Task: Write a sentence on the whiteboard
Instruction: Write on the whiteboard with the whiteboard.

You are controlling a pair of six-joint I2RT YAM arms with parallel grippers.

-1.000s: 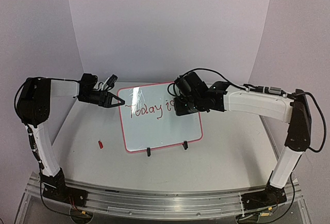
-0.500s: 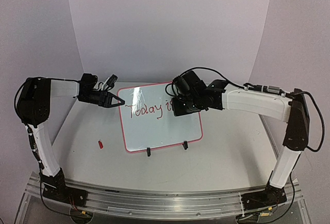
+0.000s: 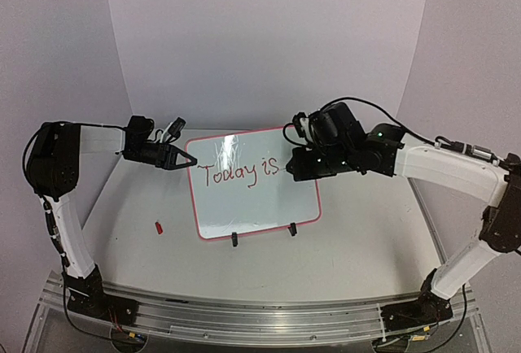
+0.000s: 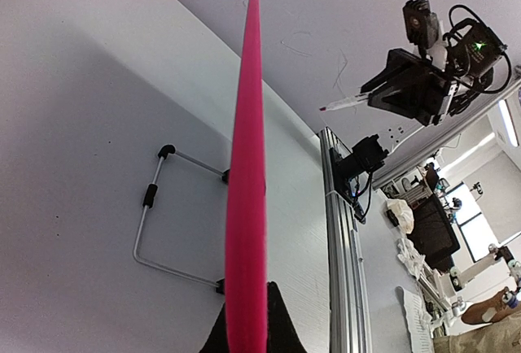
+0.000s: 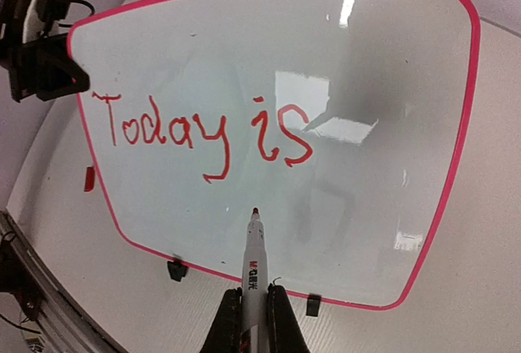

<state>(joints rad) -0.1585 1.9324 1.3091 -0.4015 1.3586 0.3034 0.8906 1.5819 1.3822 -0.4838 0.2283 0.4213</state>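
Marker (image 5: 254, 257) newly rightward — whiteboard (image 3: 260, 202) on pale table (image 3: 366, 239), lilac walls (image 3: 269, 44)

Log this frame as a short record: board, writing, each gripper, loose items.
board: whiteboard, propped at a tilt on the table
writing: "Today is" in red, upper left of the board
left gripper: shut on the whiteboard's left edge
right gripper: shut on a marker, tip aimed below "is", apparently off the surface
loose item: small red piece, perhaps the cap, on the table left of the board
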